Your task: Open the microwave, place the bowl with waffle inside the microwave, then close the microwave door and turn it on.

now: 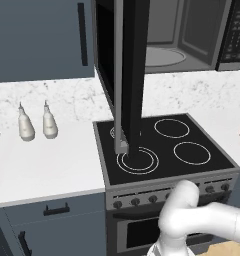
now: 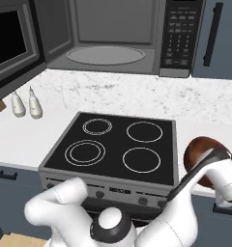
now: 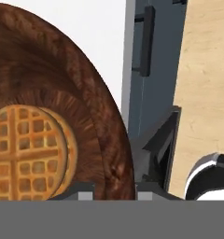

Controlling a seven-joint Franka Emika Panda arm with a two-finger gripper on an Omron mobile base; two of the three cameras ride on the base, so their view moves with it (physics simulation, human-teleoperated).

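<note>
**Gripper at bowl rim, microwave standing open**

Gripper (image 3: 115, 190): in the hand view, two finger tips poke up at the bottom edge, one on each side of the rim of the bowl (image 3: 93, 107). Jaws are narrowed around the rim; I cannot tell whether they actually press on it. In the right base view the hand sits at the lower right, over the bowl (image 2: 200, 147), which rests on the counter (image 2: 21, 137) just right of the stove (image 2: 115, 144); the fingers are hidden there.

Counts:
- 1 bowl, reddish-brown, cut off by the top and left edges of the hand view.
- 1 waffle (image 3: 27, 151) lying inside it, partly cut off at left.
- 1 microwave (image 2: 113, 36), upper part of both base views; cavity grey, turntable (image 2: 104, 54) bare.
- 1 microwave door (image 1: 129, 75), swung out edge-on in the left base view, hiding part of the cooktop.
- 4 burner rings.
- 2 white bottles (image 1: 37, 122) on the counter, left side.

Brown shapes at the left and right edges of the left base view are too cropped to identify.
</note>
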